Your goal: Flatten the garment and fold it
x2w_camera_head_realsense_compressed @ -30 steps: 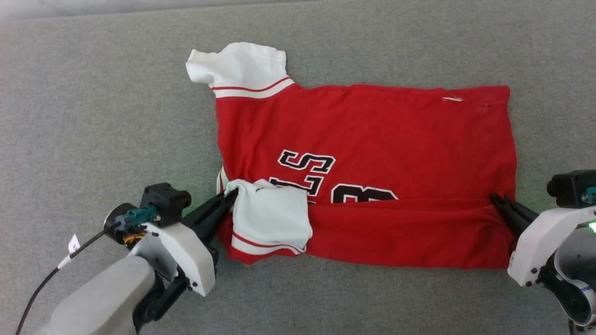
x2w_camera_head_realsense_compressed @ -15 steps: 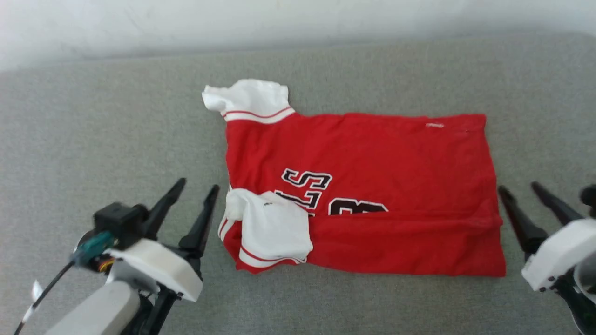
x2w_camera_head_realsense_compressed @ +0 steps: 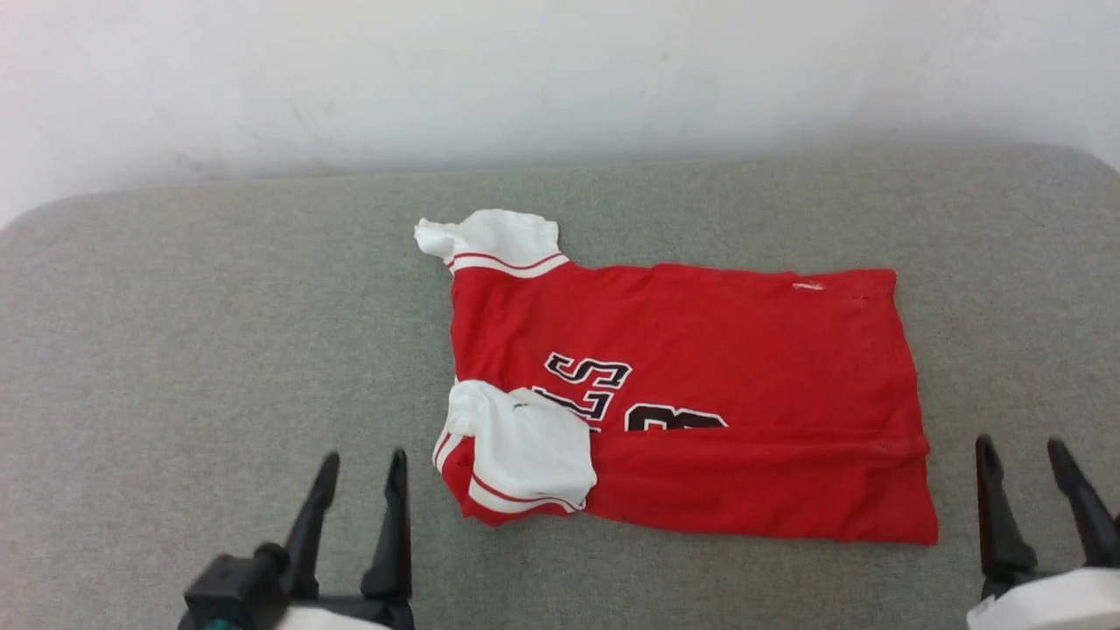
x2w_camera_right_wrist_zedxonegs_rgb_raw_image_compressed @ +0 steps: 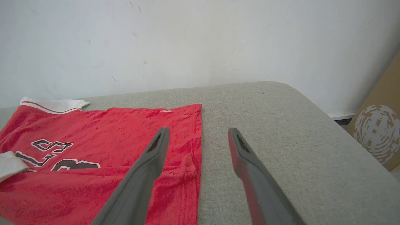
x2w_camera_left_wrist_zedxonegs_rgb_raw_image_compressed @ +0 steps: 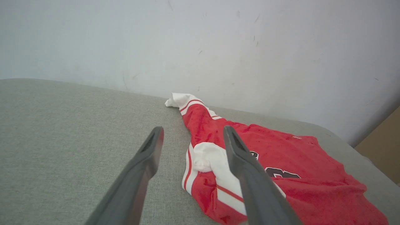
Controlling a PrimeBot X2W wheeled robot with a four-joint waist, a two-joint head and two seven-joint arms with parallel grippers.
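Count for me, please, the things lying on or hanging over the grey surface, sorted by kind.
Garments: 1, the red jersey, lying partly folded
Grippers: 2, the left gripper and the right gripper, both open and clear of the cloth
Total: 3

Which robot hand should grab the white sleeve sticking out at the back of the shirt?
Probably the left. The left gripper is open beside the shirt, at the same end as that sleeve. The right gripper, also open, sits at the hem end, farthest from it.
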